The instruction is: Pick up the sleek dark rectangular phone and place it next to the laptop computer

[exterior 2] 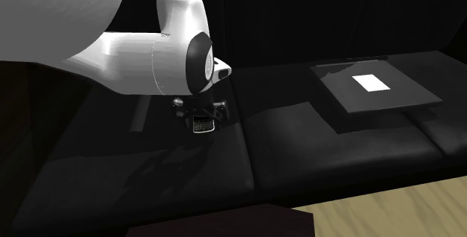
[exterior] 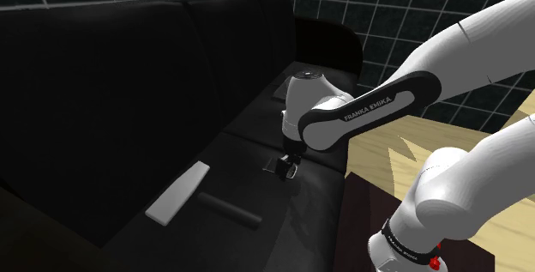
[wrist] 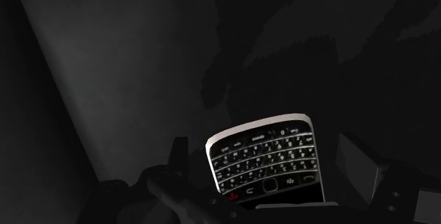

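**Gripping a Keypad Phone Over the Black Sofa Seat**

The phone [wrist: 265,162] was a dark rectangular handset with rounded corners and a thin bright rim. Rows of small white-marked keys filled the part of its face in the wrist view, with a row of larger buttons beyond them, one marked red.

The black pincer [exterior 2: 200,114] pinched the phone between its two fingers, which were parted only as far as the handset's width. The phone hung from it, keypad end down, over a seat cushion of the sofa [exterior: 129,99], close to the seam between two cushions. Whether it touched the cushion I could not tell.

The sofa looked smooth and black, with a tall backrest and softly creased cushions. A closed dark laptop [exterior 2: 374,93], flat and square-edged with a white rectangle on its lid, lay well apart from the phone, toward the seat's armrest end. A flat grey slab [exterior: 177,192] lay by the foot of the backrest, with a slim dark bar [exterior: 230,208] just beside it.
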### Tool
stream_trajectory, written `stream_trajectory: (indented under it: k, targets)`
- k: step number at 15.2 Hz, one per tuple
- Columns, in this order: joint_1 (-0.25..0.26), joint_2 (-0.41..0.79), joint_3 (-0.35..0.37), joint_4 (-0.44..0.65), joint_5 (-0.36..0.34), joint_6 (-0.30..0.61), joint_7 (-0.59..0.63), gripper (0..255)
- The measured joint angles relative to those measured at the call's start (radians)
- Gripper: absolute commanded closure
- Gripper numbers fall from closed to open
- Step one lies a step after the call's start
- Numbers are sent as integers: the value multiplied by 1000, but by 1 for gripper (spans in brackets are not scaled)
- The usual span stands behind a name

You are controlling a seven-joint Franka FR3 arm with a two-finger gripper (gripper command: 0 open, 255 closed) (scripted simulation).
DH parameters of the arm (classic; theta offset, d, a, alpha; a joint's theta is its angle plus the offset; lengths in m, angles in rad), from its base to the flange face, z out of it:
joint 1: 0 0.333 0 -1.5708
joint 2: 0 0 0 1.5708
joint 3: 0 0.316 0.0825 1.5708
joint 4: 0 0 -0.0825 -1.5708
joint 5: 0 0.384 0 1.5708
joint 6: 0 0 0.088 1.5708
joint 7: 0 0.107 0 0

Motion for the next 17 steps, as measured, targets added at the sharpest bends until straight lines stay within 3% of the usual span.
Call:
stream_trajectory:
  k: [2,3,13,17]
  targets:
    - [0,0,0,0,0,1,0,0]
    - [0,0,0,0,0,1,0,255]
    - [0,0,0,0,0,1,0,255]
    - [2,-30,-4,20,0,-49,-1,255]
